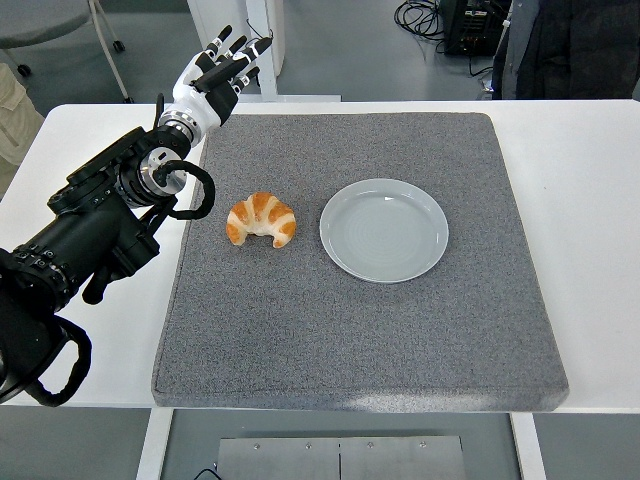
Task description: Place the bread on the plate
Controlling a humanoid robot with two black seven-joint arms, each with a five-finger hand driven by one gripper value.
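Observation:
A golden croissant (261,219) lies on the grey mat (360,320), left of centre. An empty pale grey plate (384,229) sits just to its right, not touching it. My left hand (222,68) is raised beyond the mat's far left corner, well behind and left of the croissant, with its fingers spread and holding nothing. My right arm is out of view.
The mat covers most of the white table (590,200). My black left arm (95,235) lies along the table's left side. A person in dark clothing (565,45) stands at the top right. Chair legs and cables show on the floor behind.

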